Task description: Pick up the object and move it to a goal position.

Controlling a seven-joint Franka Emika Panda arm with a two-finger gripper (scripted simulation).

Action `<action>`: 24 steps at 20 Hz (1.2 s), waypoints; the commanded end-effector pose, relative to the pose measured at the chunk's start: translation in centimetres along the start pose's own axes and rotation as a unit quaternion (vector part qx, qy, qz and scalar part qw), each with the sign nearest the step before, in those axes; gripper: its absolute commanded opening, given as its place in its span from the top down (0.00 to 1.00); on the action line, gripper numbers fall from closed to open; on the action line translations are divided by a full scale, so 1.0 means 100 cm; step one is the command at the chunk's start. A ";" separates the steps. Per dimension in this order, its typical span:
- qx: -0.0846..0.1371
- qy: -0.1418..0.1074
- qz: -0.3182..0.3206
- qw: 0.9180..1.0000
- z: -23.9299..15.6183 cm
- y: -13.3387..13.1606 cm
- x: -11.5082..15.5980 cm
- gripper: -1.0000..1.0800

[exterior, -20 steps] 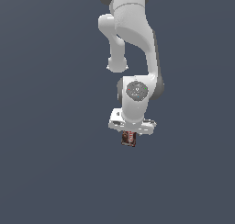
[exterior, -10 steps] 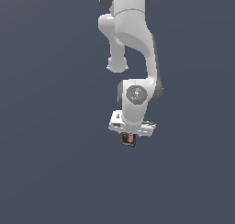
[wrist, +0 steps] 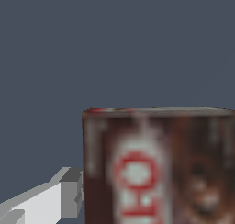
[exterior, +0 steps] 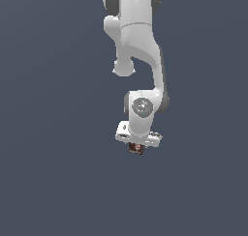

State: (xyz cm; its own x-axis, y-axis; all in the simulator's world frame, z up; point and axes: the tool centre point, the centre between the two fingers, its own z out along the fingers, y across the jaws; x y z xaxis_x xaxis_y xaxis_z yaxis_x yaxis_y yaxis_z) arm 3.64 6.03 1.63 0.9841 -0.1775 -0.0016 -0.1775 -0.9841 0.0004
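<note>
The object [exterior: 135,149] is a small dark brown-red box with a red-and-white label, standing on the ground just below the white hand of the arm. My gripper [exterior: 136,149] is shut on it, and the box is much narrower than the hand. In the wrist view the object [wrist: 158,168] fills much of the picture, blurred, with red lettering on a white patch. One grey-tipped finger [wrist: 69,191] shows pressed against its side; the other finger is out of view.
The white arm [exterior: 138,51] reaches down from the top of the exterior view to the hand. Behind it is only a plain dark blue-grey ground [exterior: 48,182].
The arm has folded a little and the hand has moved slightly lower in the exterior view. The box stays held.
</note>
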 end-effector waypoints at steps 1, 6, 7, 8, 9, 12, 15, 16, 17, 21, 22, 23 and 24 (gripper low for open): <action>0.000 0.001 0.000 1.000 0.000 0.000 0.001 1.00; 0.000 0.001 0.000 1.000 0.000 0.000 0.001 1.00; 0.000 0.001 0.000 1.000 0.000 0.000 0.001 1.00; 0.000 0.001 0.000 1.000 0.000 0.000 0.001 1.00; 0.000 0.001 0.000 1.000 0.000 0.000 0.001 1.00; 0.000 0.001 0.001 1.000 0.000 0.001 0.001 1.00; 0.000 0.001 0.001 1.000 -0.004 0.003 0.001 1.00; 0.000 0.001 0.001 1.000 -0.006 0.004 0.000 1.00; 0.000 0.001 0.001 1.000 -0.008 0.005 0.000 1.00; 0.000 0.001 0.001 1.000 -0.024 0.012 -0.003 1.00; 0.000 0.001 0.001 1.000 -0.029 0.014 -0.004 1.00; 0.000 0.001 0.001 1.000 -0.034 0.017 -0.005 1.00; 0.000 0.001 0.001 1.000 -0.040 0.019 -0.006 1.00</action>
State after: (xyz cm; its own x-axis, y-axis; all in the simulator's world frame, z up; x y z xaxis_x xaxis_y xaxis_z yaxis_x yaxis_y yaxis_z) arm 2.93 4.59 4.77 0.9839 -0.1789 -0.0007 -0.1789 -0.9839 0.0007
